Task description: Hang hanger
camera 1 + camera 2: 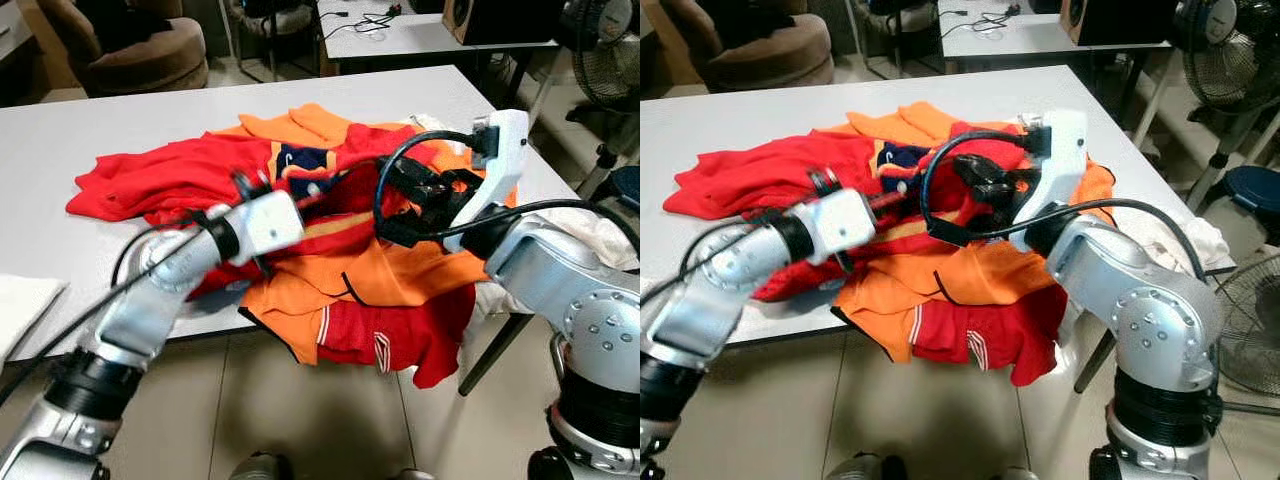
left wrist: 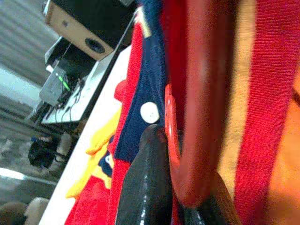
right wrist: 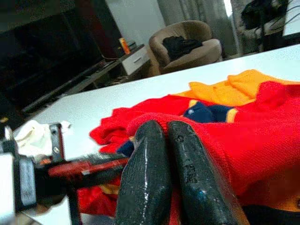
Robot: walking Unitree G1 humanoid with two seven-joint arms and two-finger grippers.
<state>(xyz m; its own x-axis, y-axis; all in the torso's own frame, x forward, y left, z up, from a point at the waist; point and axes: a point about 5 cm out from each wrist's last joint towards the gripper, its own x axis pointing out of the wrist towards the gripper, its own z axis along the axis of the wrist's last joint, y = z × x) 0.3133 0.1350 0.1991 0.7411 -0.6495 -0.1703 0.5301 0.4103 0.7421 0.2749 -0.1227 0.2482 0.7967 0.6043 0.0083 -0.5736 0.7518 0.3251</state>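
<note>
Left gripper [image 2: 180,187] jaws clamped on red hanger [image 2: 199,108], which is held up at red shirt's neck opening. Right gripper [image 3: 171,164] jaws pinched shut on fold of red shirt [image 3: 262,136]. Orange shirt [image 1: 400,275] hangs over near edge of white worktop [image 1: 120,125].

No readable text, label, brand or number anywhere. The navy-blue collar patch of the red and orange polo shirt [image 1: 303,160] carries a small white mark, too blurred to read. A round white button [image 2: 150,112] on the same navy fabric is blank. The red shirt hem hanging off the white table edge [image 1: 381,352] has white stripes, not letters. The wood-fronted black loudspeaker box [image 2: 79,28] shows no legible logo.
</note>
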